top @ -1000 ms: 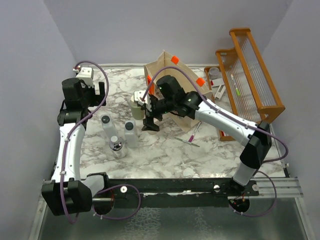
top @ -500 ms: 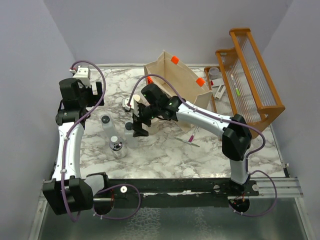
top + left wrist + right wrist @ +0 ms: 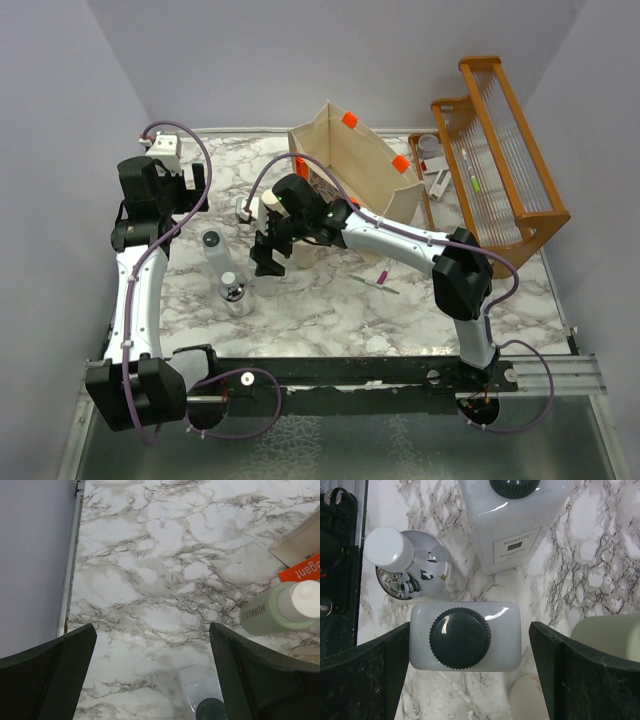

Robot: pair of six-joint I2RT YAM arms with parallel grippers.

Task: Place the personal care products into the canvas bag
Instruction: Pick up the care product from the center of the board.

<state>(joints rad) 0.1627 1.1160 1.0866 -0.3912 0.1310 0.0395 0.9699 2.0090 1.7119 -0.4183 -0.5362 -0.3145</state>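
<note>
My right gripper (image 3: 267,262) (image 3: 470,632) is open and straddles a white bottle with a black cap (image 3: 465,636); its left finger sits close against the bottle and the right one stands apart. A second white bottle (image 3: 212,245) (image 3: 512,525) and the short clear chrome bottle (image 3: 235,297) (image 3: 417,572) stand just beyond. The olive-green bottle (image 3: 270,203) (image 3: 280,610) stands in front of the canvas bag (image 3: 360,170). A beige bottle (image 3: 300,252) shows partly under the right arm. My left gripper (image 3: 198,185) (image 3: 152,630) hangs open over bare marble at the far left.
An orange wooden slatted rack (image 3: 500,150) stands at the back right, with small items in a tray (image 3: 435,170) beside it. A pen-like item (image 3: 382,280) lies on the marble to the right of the bottles. The table's left rim (image 3: 72,555) runs close to my left gripper.
The right arm has swung left and toward the near edge, from beside the bag to over the black-capped white bottle. The left arm has barely moved.
</note>
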